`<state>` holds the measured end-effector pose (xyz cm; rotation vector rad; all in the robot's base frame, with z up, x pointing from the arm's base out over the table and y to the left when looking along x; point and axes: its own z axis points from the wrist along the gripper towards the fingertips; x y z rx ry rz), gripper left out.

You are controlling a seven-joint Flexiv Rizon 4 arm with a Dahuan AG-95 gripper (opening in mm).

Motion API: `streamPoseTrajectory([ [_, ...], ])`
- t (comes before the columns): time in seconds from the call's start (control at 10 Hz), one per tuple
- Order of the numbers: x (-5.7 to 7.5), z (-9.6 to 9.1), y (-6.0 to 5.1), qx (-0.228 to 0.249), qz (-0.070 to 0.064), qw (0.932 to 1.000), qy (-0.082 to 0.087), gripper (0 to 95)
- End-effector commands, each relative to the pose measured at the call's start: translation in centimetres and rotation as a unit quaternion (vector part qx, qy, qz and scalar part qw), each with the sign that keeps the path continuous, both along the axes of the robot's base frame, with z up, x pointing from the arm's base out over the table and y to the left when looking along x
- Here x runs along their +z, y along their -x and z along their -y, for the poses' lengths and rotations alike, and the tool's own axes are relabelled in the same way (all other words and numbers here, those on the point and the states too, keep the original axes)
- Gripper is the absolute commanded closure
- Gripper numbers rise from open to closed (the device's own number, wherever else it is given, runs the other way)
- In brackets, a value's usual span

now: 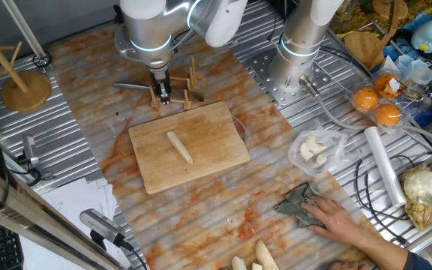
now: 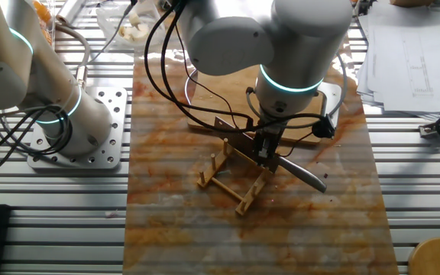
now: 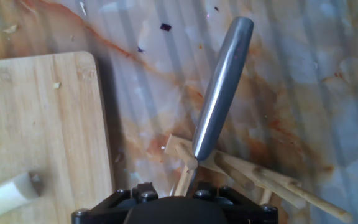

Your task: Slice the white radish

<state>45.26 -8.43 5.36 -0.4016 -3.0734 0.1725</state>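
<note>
1. One fixed view: the white radish (image 1: 179, 146) lies mid-frame on the cutting board (image 1: 216, 161) – whole.
2. The gripper (image 1: 161, 92) sits above it at the knife (image 1: 131, 86) on its wooden rack (image 1: 185, 90) – finger spread cannot be told.

The pale rectangular bamboo cutting board (image 1: 190, 146) looks smooth and matt, and the slim cream-white radish (image 1: 179, 146) on it is matt too. At the board's 12 o'clock, a bare-wood slatted rack (image 2: 234, 174) bears a knife with a smooth, satin grey metal handle (image 3: 220, 87). The desk (image 1: 223, 217) wears a glossy, orange-stained marbled sheet.

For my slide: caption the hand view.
Gripper over the wooden rack at the knife, radish uncut on the board.
</note>
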Motion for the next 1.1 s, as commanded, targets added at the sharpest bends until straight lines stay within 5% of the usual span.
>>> streamPoseTrajectory([
  [0.1, -0.2, 0.0, 0.0, 0.0, 0.0, 1.0, 0.0, 76.0],
  [1.1, -1.9, -0.3, 0.1, -0.001, -0.003, 1.0, 0.009, 76.0],
])
